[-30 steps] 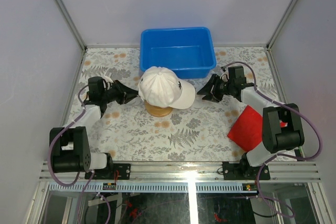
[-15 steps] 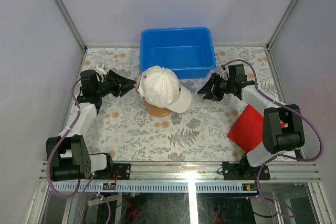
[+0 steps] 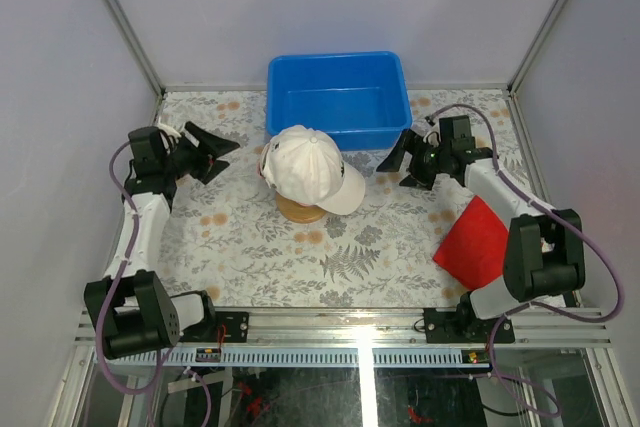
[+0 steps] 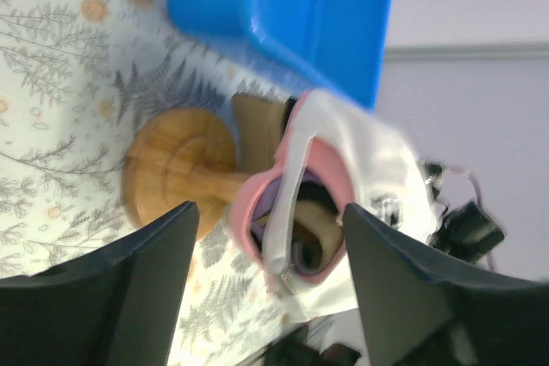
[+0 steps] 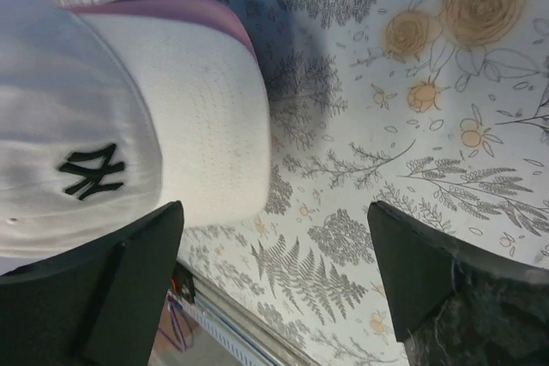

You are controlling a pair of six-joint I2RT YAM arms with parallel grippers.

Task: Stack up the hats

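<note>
The left jaws are pulling back toward the upper left of the floral tabletop (image 3: pixel 260 247), spreading open and empty, now well apart from the hats. The right jaws are widening too, open and holding nothing, just below the blue plastic bin (image 3: pixel 338 97). The white fabric baseball cap (image 3: pixel 305 169) is staying put at centre frame, topping the pink cap (image 4: pixel 244 212) and lavender cap (image 5: pixel 189 13) on the round wooden dome stand (image 4: pixel 167 165).

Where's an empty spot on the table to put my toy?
The biggest bare patch is the flowery table in front, between the wooden stand, the red cloth and the near rail. The blue bin looks empty too. It's crowded in the middle row: the left gripper and right gripper flank the white hat.
</note>
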